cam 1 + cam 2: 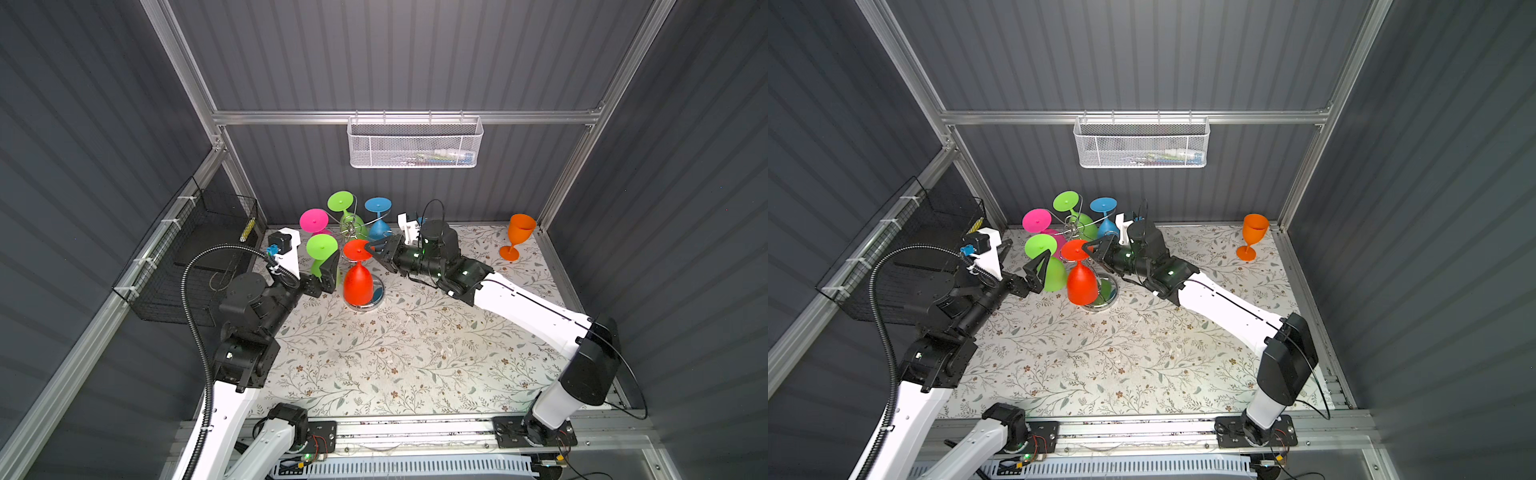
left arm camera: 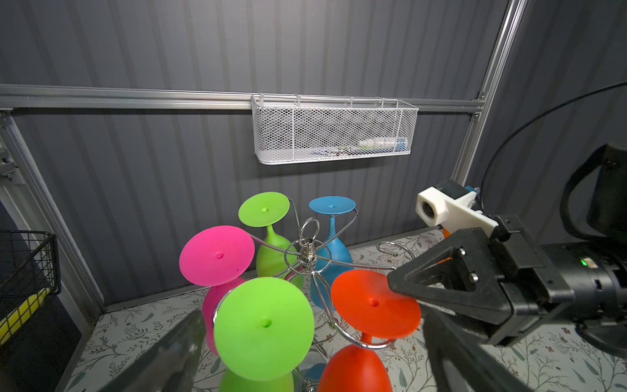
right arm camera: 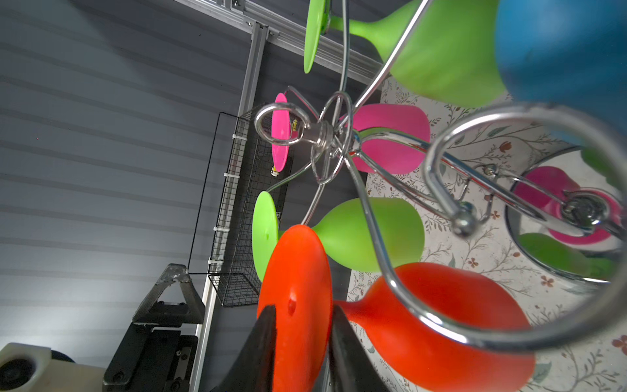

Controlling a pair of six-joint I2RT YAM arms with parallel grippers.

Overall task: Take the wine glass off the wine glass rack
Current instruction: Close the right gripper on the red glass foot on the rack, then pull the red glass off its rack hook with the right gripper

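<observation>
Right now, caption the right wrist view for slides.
Right gripper flanks the foot of the red glass hanging on the chrome rack.

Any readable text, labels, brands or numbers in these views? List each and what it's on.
None can be read.
Bottle in the white mesh basket: print too blurred to read.
Yellow item in the black wire basket: any print too small to tell.
wine glass rack: no marking visible.

Right pincer (image 1: 371,250) — at red wine glass (image 1: 358,284)
</observation>
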